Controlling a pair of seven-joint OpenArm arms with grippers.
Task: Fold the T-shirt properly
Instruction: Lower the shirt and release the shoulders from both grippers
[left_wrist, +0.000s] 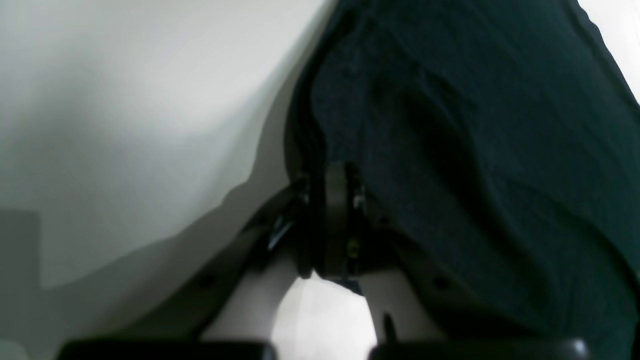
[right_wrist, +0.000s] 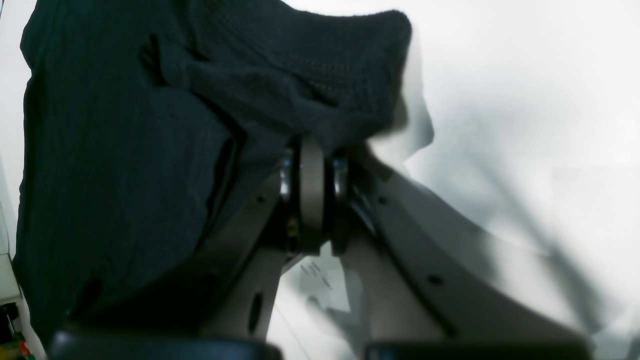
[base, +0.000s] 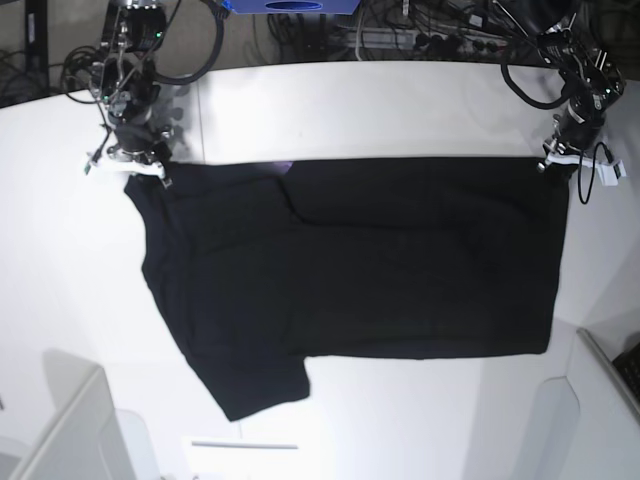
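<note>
T-shirt's far edge held up off white desk (base: 400, 110) | left tool (left_wrist: 330, 220) pinching far hem corner, right tool (right_wrist: 311, 192) pinching far shoulder edge | advice: lift both evenly, keep edge taut, carry toward far side of desk.

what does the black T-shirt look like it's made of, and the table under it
T-shirt: looks like soft matte knit cloth; fine ribbing and limp folds show in the wrist views. Table: smooth white hard surface with a slight sheen, perhaps laminate; can't tell for sure.
</note>
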